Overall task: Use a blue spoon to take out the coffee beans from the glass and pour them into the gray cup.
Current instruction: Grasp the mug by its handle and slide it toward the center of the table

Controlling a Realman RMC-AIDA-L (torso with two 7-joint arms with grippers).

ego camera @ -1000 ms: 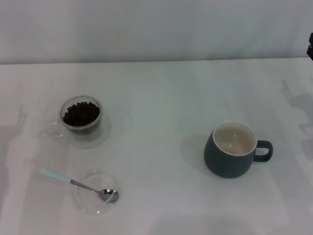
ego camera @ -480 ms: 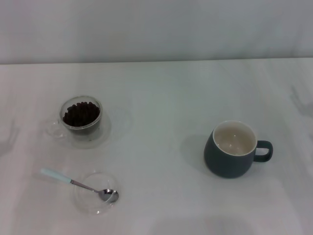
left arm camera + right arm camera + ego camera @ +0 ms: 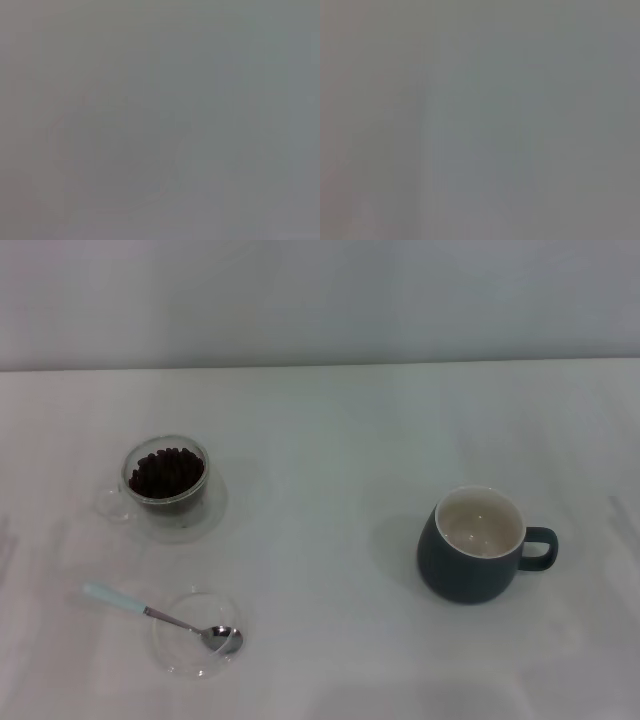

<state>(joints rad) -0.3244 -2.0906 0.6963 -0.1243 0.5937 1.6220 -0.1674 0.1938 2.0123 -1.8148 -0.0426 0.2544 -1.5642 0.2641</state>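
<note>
The blue spoon (image 3: 160, 618) rests, bowl in a clear dish (image 3: 195, 632) (no claw visible, state unknowable).

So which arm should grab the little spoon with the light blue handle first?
Probably the left. The metal teaspoon with the pale blue handle lies on the robot's left, bowl in a shallow clear dish, near the clear glass of coffee beans. Neither arm's tool is in view.

No text, label, brand or number is legible on anything.
</note>
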